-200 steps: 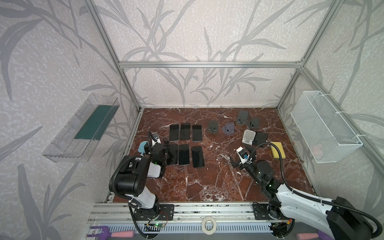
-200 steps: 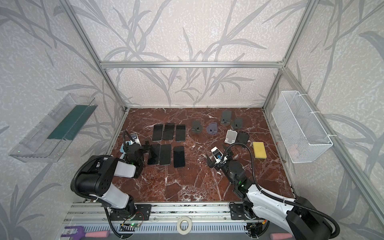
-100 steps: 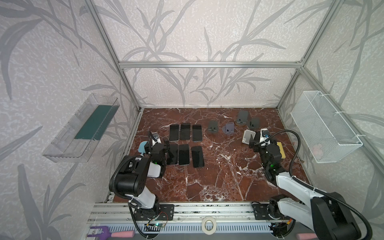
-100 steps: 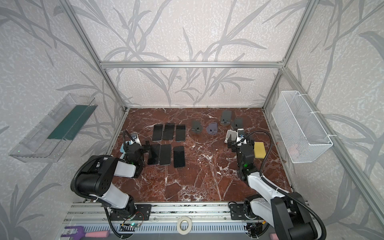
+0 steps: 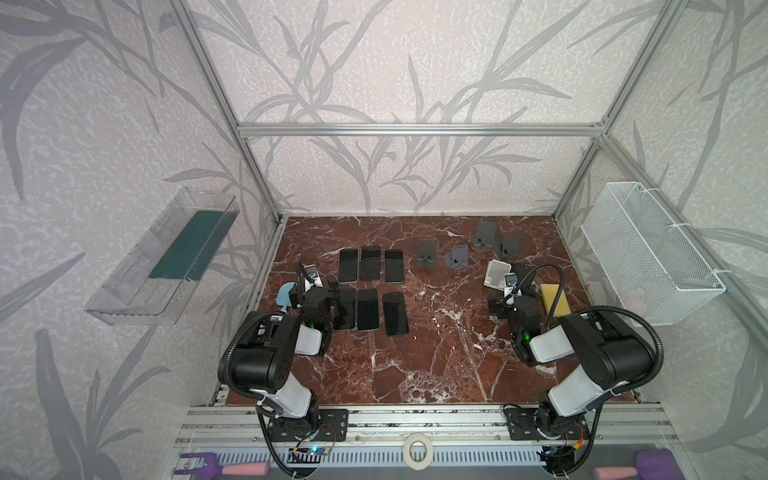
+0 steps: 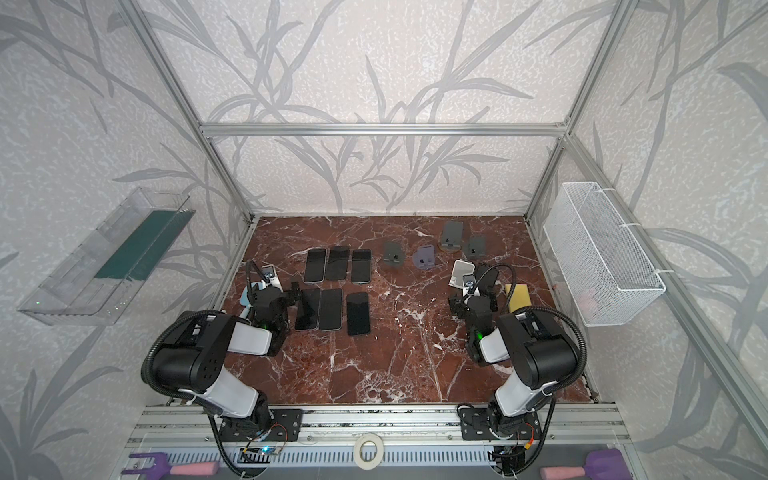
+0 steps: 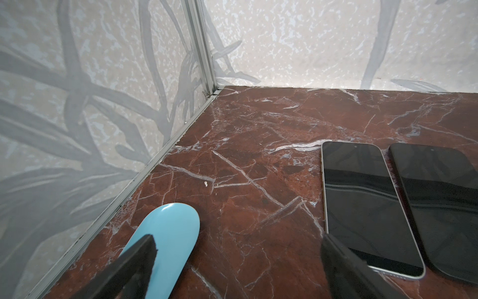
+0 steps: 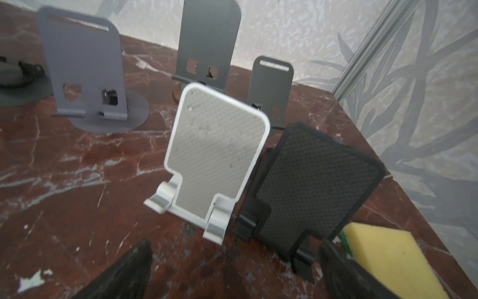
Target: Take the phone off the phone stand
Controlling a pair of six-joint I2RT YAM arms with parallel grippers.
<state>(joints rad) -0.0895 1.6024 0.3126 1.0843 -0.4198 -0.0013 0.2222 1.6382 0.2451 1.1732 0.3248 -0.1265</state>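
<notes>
Six phones (image 5: 368, 309), six phone stands (image 5: 497, 272), one sponge (image 5: 552, 297), one blue item (image 7: 168, 240)

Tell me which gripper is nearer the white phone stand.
Right. The right gripper, open, faces the white phone stand from just in front of it, not touching. The left gripper sits across the table by the flat phones.

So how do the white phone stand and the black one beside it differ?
The white phone stand has a pale grey pad and silvery hooks; the black phone stand is dark all over. The black one stands beside the yellow sponge, the white one farther off. Both lean back, empty.
</notes>
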